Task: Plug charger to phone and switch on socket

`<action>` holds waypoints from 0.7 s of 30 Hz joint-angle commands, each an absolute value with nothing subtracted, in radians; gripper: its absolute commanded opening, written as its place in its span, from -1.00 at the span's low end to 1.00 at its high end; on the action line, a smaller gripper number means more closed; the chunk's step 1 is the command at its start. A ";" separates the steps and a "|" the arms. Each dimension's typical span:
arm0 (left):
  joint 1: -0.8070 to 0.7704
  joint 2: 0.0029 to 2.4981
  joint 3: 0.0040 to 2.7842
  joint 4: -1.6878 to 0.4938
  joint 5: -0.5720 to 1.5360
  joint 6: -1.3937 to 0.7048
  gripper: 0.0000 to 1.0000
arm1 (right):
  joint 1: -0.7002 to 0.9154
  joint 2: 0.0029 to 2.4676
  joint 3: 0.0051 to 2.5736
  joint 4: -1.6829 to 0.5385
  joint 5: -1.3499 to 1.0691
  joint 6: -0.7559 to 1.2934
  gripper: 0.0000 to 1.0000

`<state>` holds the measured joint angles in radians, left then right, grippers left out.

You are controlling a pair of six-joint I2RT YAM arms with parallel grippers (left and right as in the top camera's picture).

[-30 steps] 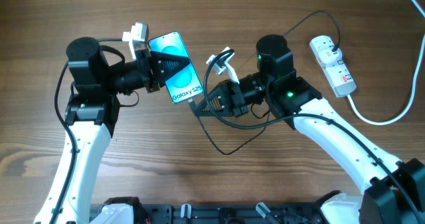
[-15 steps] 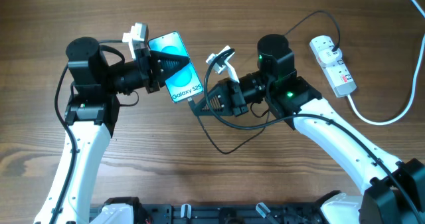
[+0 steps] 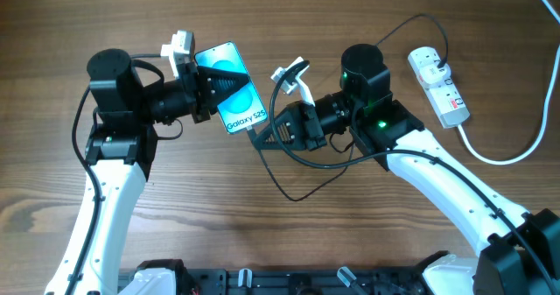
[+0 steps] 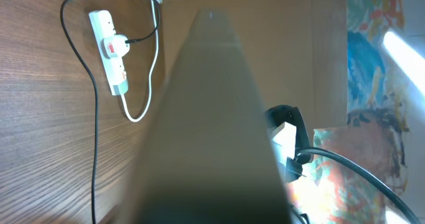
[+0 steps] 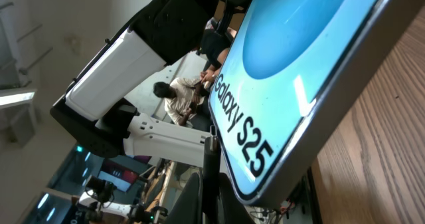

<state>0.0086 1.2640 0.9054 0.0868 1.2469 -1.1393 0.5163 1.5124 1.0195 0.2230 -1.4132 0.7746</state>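
Checking in from the remote desk. The socket is lying at the right side of the table (image 3: pixel 350 242). It has three outlets (image 3: pixel 446 92), and the middle one has the charger's plug (image 3: pixel 437 66) sitting in it. I can see red on the strip, but the switches are too small for me to read their position.

The phone (image 3: pixel 234 98) is up off the wood, tilted, between the two arms, left of centre. The left gripper (image 3: pixel 219 87) has its fingers pressed onto it, screen side showing (the "Galaxy S25" text is dead clear in the right wrist view (image 5: pixel 292 71)). The left wrist view is mostly one blurry grey slab, so that one is no help for the grip.

The right gripper (image 3: pixel 265 138) is squeezed together on the connector end of the charger (image 3: pixel 297 194), right at the phone's lower edge. I honestly can't tell if the tip is seated in the port or just touching the edge.

Head count: two arms, two grippers, one phone, one black charger cable looping across the middle of the table, one socket and one thick white cord (image 3: pixel 499 155) curling off to the right.
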 commanded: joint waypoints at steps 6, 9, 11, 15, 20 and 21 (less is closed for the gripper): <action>0.008 1.250 0.913 0.095 1.226 -1.164 -0.92 | 0.519 1.500 1.022 0.224 -1.407 0.789 -0.92; 0.008 1.250 0.913 0.095 1.226 -1.124 -0.92 | 0.519 1.500 1.022 0.224 -1.407 0.789 -0.91; 0.008 1.250 0.913 0.095 1.226 -1.106 -0.92 | 0.519 1.500 1.022 0.224 -1.407 0.785 -0.91; 0.008 1.250 0.913 0.095 1.241 -1.106 -0.92 | 0.519 1.500 1.022 0.225 -1.407 0.785 -0.91; 0.008 1.250 0.913 0.095 1.241 -1.084 -0.92 | 0.519 1.500 1.022 0.226 -1.434 0.785 -0.91; 0.008 1.250 0.913 0.095 1.241 -1.073 -0.92 | 0.519 1.500 1.022 0.226 -1.444 0.784 -0.91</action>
